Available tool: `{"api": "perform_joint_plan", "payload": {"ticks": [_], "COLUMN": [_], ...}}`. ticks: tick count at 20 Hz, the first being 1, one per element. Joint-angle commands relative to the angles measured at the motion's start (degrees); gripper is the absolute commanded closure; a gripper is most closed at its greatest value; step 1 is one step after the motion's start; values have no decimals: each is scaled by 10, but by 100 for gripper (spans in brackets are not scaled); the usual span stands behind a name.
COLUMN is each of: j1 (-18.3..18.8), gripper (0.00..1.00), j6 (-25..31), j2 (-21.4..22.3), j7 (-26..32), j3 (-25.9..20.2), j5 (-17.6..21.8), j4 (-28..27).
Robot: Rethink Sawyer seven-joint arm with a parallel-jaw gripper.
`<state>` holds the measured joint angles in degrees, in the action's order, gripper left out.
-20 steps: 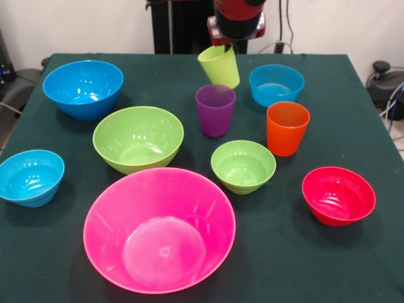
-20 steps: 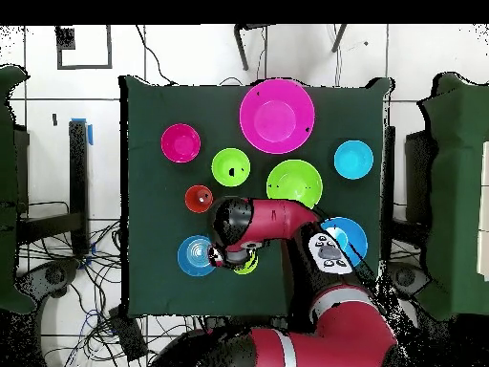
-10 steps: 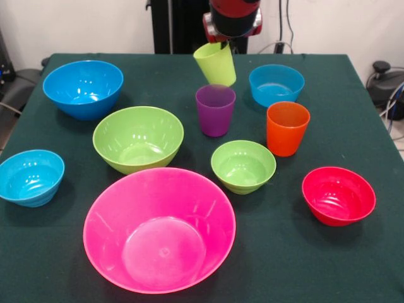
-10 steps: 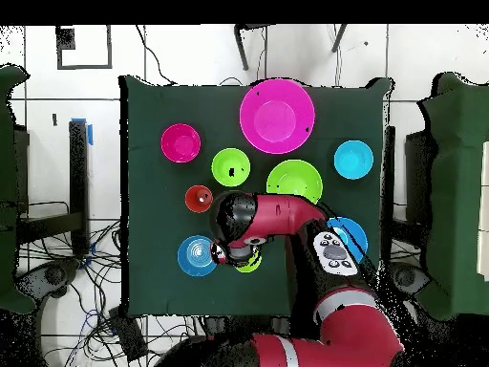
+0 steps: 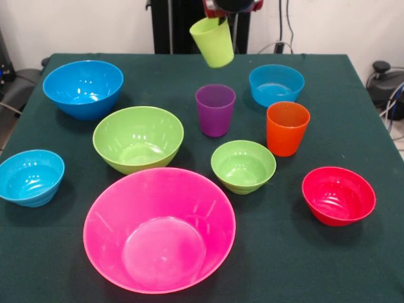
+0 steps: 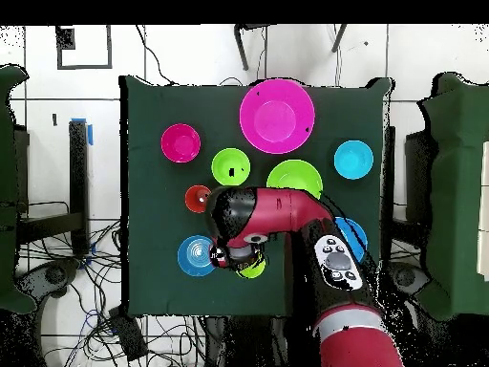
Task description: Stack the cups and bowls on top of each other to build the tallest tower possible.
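Nothing is stacked yet: the huge pink bowl (image 5: 160, 230) sits empty at lower centre on the tabletop (image 5: 372, 265), the other bowls scattered around it. At top centre the jaws grip the lime green cup (image 5: 212, 41), airborne and tilted above the purple cup (image 5: 215, 110). Next, I judge, it needs levelling over a stable base.

Hidden and cut-off parts

In the front view the gripper (image 5: 222, 14) is cut by the top edge, only its lowest part showing above the lime green cup (image 5: 212, 41), so how its fingers meet the cup's rim cannot be told; in the overhead view the arm (image 6: 272, 212) covers the purple cup entirely, most of the lime green cup (image 6: 253, 269), part of the large blue bowl (image 6: 355, 232), the near rim of the large green bowl (image 6: 294, 178) and an edge of the orange cup (image 6: 197, 198); the arm runs off the bottom edge.
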<state>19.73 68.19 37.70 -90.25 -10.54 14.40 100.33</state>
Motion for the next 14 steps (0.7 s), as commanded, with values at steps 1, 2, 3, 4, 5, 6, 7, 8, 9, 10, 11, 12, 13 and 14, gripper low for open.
{"api": "perform_joint_plan", "payload": {"ticks": [1,2,3,4,5,6,7,8,9,10,11,12,13,14], "j1": [-16,-15,-15,-15,-16,-18,-20,-23,-27,-31,-34,-36,-37,-40], "gripper": [100,100,100,100,100,100,100,100,100,100,100,100,100,100], "j6": [51,50,47,45,42,40,41,42,43,44,47,49,53,55], "j2": [24,22,19,17,17,16,14,11,6,-1,-7,-10,-13,-16], "j7": [-19,-19,-20,-22,-24,-27,-29,-30,-32,-34,-35,-34,-34,-38], "j3": [-26,-27,-28,-29,-29,-29,-30,-31,-32,-33,-34,-35,-36,-36], "j5": [2,2,2,2,1,1,1,1,2,2,3,3,2,-2], "j4": [-24,-24,-25,-24,-22,-21,-23,-26,-31,-37,-44,-48,-52,-55]}}
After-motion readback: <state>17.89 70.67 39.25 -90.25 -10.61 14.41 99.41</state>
